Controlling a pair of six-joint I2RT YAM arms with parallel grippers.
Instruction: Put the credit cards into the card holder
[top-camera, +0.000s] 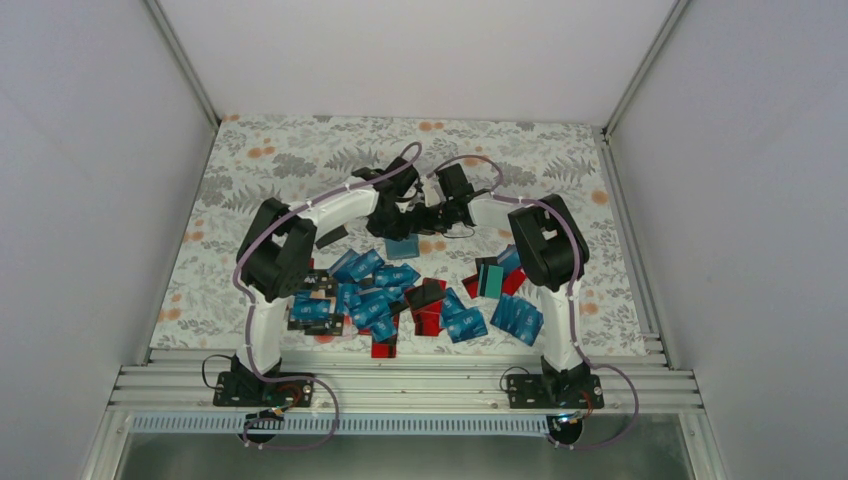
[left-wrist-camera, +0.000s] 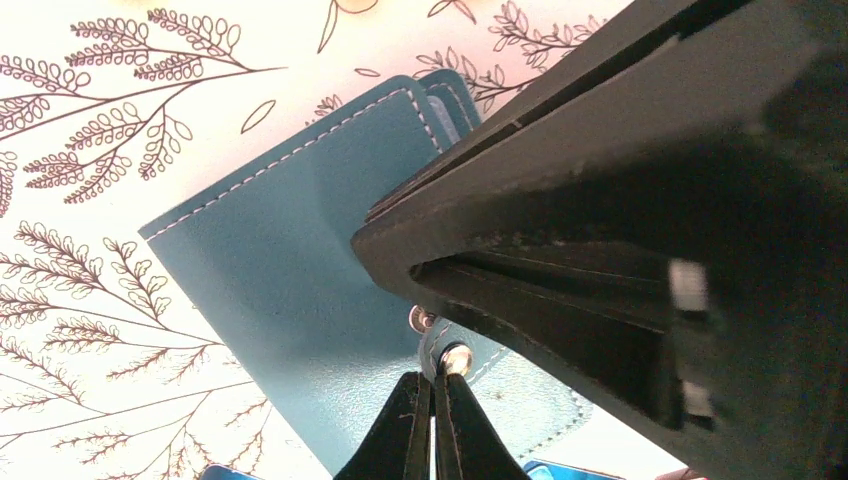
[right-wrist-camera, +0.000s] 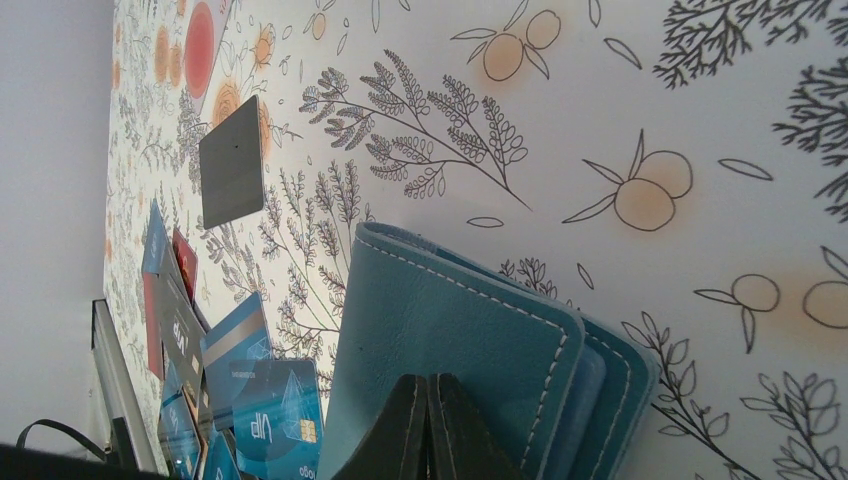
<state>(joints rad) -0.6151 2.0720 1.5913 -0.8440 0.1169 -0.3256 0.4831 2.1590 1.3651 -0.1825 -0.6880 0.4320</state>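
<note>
Top external view: flowered table (top-camera: 300, 150), credit cards (top-camera: 370, 310) strewn toward 6 o'clock, card holder (top-camera: 403, 247) at centre. On its snap tab (left-wrist-camera: 432, 345) the left gripper (left-wrist-camera: 432, 378) pinches narrow. From 2 o'clock the right gripper (right-wrist-camera: 430, 380), fingers together, touches the cover.

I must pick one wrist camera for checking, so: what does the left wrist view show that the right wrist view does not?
Only the left wrist view: the snap tab of the card holder pinched in the shut left gripper, and the right gripper reaching over the holder. Only the right wrist view: a dark grey card alone on the cloth, and the heap of blue and red credit cards. Both: the teal holder on the floral cloth, close up, behind that arm's own shut fingertips.
</note>
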